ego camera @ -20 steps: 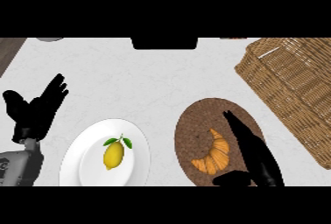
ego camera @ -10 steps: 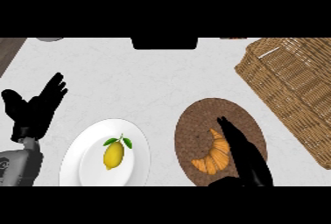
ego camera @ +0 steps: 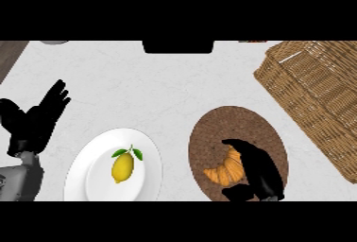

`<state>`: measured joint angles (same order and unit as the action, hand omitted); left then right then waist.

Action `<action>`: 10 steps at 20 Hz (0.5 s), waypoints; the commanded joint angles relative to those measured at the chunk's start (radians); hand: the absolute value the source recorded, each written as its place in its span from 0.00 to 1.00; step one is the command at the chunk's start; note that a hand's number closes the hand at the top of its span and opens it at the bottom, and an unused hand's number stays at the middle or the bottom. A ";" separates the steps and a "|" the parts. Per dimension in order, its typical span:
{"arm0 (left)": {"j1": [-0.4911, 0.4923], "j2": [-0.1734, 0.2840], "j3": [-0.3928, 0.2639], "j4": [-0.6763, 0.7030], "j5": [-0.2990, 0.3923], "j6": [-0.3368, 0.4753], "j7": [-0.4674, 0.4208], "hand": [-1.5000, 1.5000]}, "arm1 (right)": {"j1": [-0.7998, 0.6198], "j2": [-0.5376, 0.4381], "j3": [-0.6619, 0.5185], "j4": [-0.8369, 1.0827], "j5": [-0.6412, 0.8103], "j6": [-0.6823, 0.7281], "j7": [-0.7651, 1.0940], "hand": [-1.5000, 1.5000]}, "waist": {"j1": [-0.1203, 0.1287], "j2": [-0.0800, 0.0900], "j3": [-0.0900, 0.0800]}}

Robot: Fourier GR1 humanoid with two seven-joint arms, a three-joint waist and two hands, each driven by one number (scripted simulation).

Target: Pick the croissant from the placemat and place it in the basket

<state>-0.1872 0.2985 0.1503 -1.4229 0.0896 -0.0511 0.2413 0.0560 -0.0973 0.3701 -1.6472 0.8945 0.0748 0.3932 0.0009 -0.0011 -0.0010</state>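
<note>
A golden croissant (ego camera: pixel 225 170) lies on the round brown placemat (ego camera: pixel 230 127), in its lower half. My right hand (ego camera: pixel 259 170) reaches over the placemat from the lower edge and covers the croissant's right side, fingers bent over it and thumb low at its bottom. The wicker basket (ego camera: pixel 317 90) stands at the right, tilted along the counter, apart from the placemat. My left hand (ego camera: pixel 35 120) rests open at the far left, fingers up.
A white plate (ego camera: pixel 90 175) with a lemon (ego camera: pixel 123 167) lies left of the placemat. A dark object (ego camera: pixel 178 46) sits at the counter's far edge, top centre. A grey thing (ego camera: pixel 52 42) shows at the top left.
My right hand has moved left over the placemat and its fingers have bent over the croissant's right side. The left hand has not moved.
</note>
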 commanded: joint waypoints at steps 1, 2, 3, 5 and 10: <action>0.025 -0.018 -0.019 -0.083 -0.014 0.008 0.042 0.50 | -0.046 0.054 0.062 0.108 0.084 -0.035 0.011 1.00 | 0.003 0.000 0.001; 0.003 -0.054 -0.012 0.033 -0.028 0.024 -0.049 0.50 | -0.068 0.001 -0.011 0.136 0.047 -0.021 -0.049 1.00 | -0.001 0.002 0.001; -0.009 0.012 0.036 0.039 0.010 -0.047 -0.049 0.50 | -0.031 0.043 0.038 0.128 0.074 -0.054 -0.030 1.00 | -0.001 0.001 0.001; -0.042 -0.003 0.030 0.073 -0.013 -0.015 -0.033 0.50 | -0.013 0.008 0.035 0.012 0.061 0.039 0.016 1.00 | -0.005 0.001 0.001; -0.035 -0.013 0.025 0.037 -0.020 -0.012 -0.011 0.50 | -0.063 0.038 0.037 0.047 0.077 0.057 0.025 1.00 | -0.003 0.001 0.001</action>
<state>-0.1950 0.2828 0.1598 -1.4337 0.0775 -0.0594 0.2501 0.0330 -0.0794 0.4042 -1.6058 0.9696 0.0684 0.3794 -0.0023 -0.0105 -0.0097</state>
